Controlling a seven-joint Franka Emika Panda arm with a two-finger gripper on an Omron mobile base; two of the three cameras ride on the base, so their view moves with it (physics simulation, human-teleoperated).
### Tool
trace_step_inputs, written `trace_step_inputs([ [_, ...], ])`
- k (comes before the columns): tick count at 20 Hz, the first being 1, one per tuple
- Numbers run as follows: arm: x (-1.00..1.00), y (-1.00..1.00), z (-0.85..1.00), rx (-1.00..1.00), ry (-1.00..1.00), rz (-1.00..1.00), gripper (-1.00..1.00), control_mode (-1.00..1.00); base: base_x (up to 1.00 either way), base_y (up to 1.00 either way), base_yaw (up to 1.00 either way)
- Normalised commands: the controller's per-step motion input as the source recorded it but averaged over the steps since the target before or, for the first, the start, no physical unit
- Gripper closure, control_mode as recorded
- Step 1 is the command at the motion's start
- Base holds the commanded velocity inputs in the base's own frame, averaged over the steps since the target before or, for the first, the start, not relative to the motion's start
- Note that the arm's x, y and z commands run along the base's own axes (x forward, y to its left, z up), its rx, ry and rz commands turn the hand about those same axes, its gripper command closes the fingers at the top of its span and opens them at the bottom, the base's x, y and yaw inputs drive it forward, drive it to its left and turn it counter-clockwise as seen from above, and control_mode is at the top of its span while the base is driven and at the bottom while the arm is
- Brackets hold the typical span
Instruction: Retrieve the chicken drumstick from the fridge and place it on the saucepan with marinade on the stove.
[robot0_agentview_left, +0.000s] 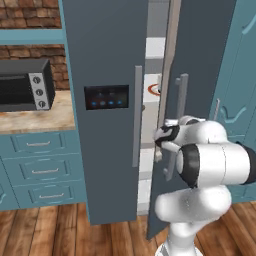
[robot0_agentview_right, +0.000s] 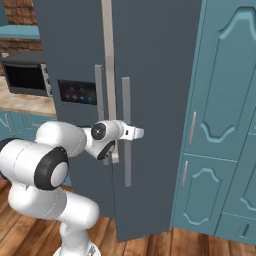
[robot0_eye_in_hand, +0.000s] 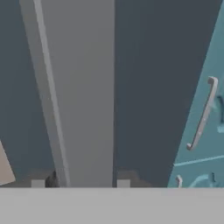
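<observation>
The slate-grey fridge (robot0_agentview_left: 105, 60) stands in front of me with its right door (robot0_agentview_left: 205, 50) swung partly open. My gripper (robot0_agentview_left: 162, 150) is at that door's long vertical handle (robot0_agentview_left: 181, 100). In the hand view the handle (robot0_eye_in_hand: 83, 96) runs up between my fingertips (robot0_eye_in_hand: 51, 179), and the gripper (robot0_eye_in_hand: 83, 181) is open around it. The same handle (robot0_agentview_right: 125, 100) shows in the right base view beside my wrist. Through the gap I see white shelves and a red-rimmed plate (robot0_agentview_left: 154, 90). The chicken drumstick is hidden. The saucepan and the stove are out of view.
A black-and-grey microwave (robot0_agentview_left: 25, 85) sits on the wooden counter (robot0_agentview_left: 30, 117) to the left, above teal drawers (robot0_agentview_left: 42, 170). Tall teal cabinets (robot0_agentview_right: 225, 125) stand close on the fridge's right, next to the open door. The floor below is wood.
</observation>
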Motion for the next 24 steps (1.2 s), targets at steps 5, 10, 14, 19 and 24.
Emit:
trace_step_inputs([
  [5, -0.82, -0.79, 0.00, 0.03, 0.09, -0.23, 1.00, -1.00, 0.00, 0.00, 0.00],
  [10, -0.18, -0.18, 0.00, 0.01, 0.02, -0.06, -1.00, -1.00, 0.00, 0.00, 0.00],
  [14, -0.86, 0.00, 0.09, 0.01, -0.04, 0.00, -1.00, -1.00, 0.00, 0.00, 0.00],
  [19, -1.00, 0.26, 0.68, 0.00, -0.05, -0.04, -1.00, -1.00, 0.00, 0.00, 0.00],
  [24, -0.84, 0.93, 0.85, -0.02, 0.01, -0.06, -1.00, -1.00, 0.00, 0.00, 0.00],
])
